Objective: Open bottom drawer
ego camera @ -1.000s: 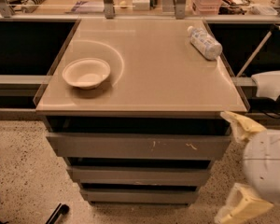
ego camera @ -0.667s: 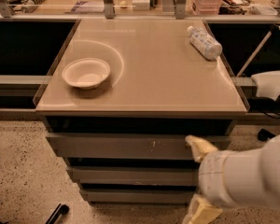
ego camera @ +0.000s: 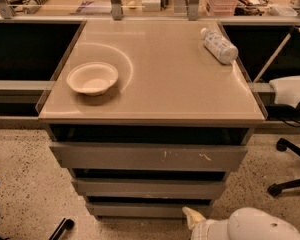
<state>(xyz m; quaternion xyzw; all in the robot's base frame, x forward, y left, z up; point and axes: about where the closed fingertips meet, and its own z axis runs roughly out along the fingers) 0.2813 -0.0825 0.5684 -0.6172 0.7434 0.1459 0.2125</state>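
The cabinet has three grey handleless drawer fronts under a tan top. The bottom drawer point(ego camera: 135, 210) is the lowest and narrowest front, plain and flat, and it looks closed. Above it sit the mid-sized front point(ego camera: 149, 188) and the widest front with white scratch marks point(ego camera: 149, 156). My gripper point(ego camera: 194, 218) shows as a pale fingertip at the bottom edge, overlapping the bottom drawer's right end, on the white arm point(ego camera: 250, 226). Most of the gripper is cut off by the frame's lower edge.
A white bowl point(ego camera: 92, 78) sits on the tan top point(ego camera: 160, 79) at the left; a plastic bottle point(ego camera: 219, 45) lies at its far right. An office chair base point(ego camera: 290, 179) stands on the speckled floor at right. Cluttered shelves run behind.
My arm has dropped down and to the bottom edge of view, uncovering the drawer fronts; the gripper moved from in front of the upper drawers to the bottom drawer's right end.
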